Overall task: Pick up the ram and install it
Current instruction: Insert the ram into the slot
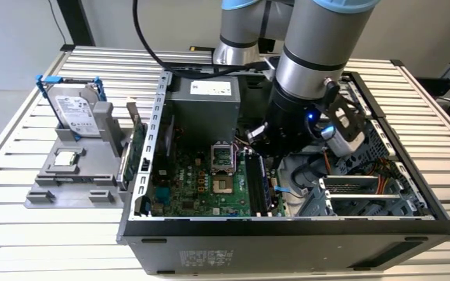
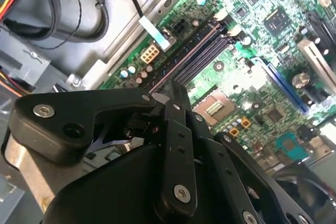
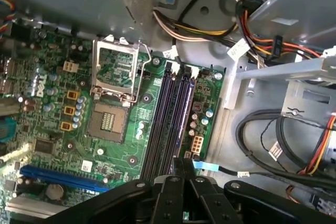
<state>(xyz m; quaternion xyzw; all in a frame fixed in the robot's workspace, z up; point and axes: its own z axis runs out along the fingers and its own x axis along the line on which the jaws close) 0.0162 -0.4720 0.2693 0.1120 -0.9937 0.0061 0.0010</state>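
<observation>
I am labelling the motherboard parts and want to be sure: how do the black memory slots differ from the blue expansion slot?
Colour: the black memory slots are dark, while the blue expansion slot is bright blue. Number: the memory slots lie several side by side, but the blue slot is single. Direction: the memory slots run roughly at right angles to the blue slot. Both are long and narrow, look empty, and sit on the green motherboard.

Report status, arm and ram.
Gripper low inside the case, over the black memory slots. Ram: cannot tell whether held or seated. Cables lie beside the slots, none across them.
</observation>
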